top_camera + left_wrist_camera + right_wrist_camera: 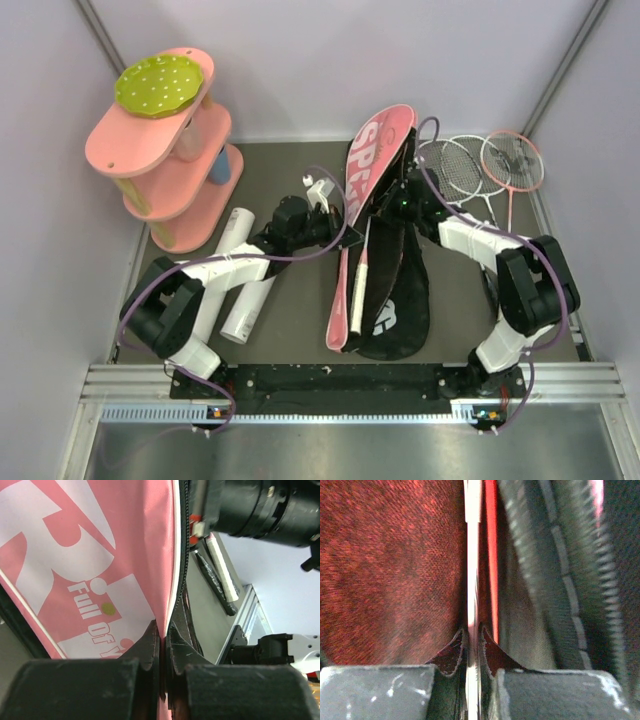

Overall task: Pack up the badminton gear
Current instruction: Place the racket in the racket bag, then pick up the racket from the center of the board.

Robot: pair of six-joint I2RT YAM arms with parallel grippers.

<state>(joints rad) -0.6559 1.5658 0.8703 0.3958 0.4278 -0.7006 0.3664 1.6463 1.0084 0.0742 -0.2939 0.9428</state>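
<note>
The racket-shaped bag (375, 150) lies mid-table, its pink "SPORT" flap raised off the black side (405, 300). My left gripper (332, 215) is shut on the pink flap's edge beside the zipper, seen close in the left wrist view (162, 630) with the pink flap (100, 555) to its left. My right gripper (398, 205) reaches inside the opening and is shut on a thin white racket rod (472, 555). That racket's white and pink handle (358, 285) sticks out toward the near edge. Three more rackets (480, 165) lie at the back right.
Long white tubes (232, 250) lie left of the bag under my left arm. A pink tiered shelf (165, 150) with a green dotted disc (158, 85) stands at the back left. Walls close in on three sides.
</note>
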